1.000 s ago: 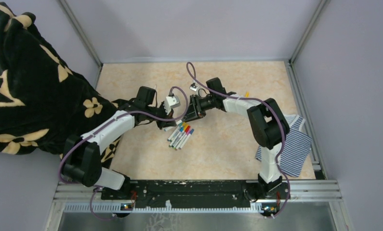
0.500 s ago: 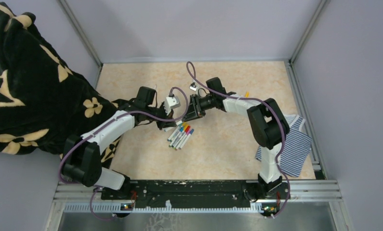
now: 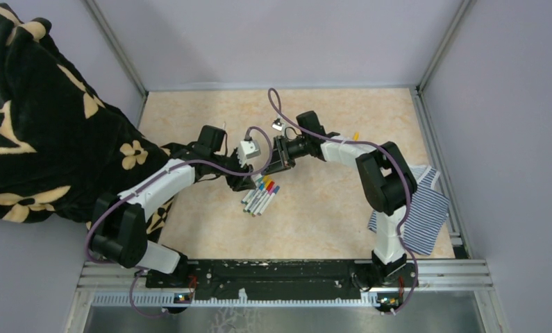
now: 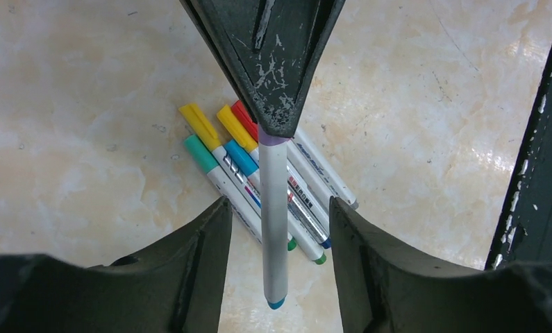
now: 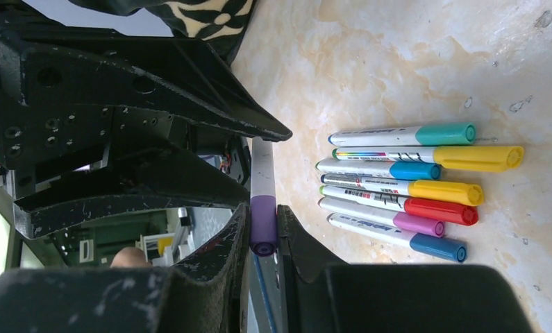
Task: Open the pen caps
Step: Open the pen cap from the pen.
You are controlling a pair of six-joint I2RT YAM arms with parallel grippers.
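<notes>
Purple-capped pen held between two grippers, above the loose pens.

The right gripper [image 5: 263, 208] is clamped on the purple cap [image 5: 263, 229], which sits on the end of the held pen [image 4: 274, 257]. The pen's white barrel runs between the fingers of the left gripper [image 4: 278, 205]; those fingers stand apart, clear of the barrel on both sides. In the top view the grippers meet near the middle of the table [image 3: 342, 208]. The loose pens [image 3: 260, 195] lie side by side on it just at 6 o'clock of them, pen caps [image 5: 415, 170] on. A striped cloth [image 3: 419, 208] lies at the table's 4 o'clock edge.
</notes>
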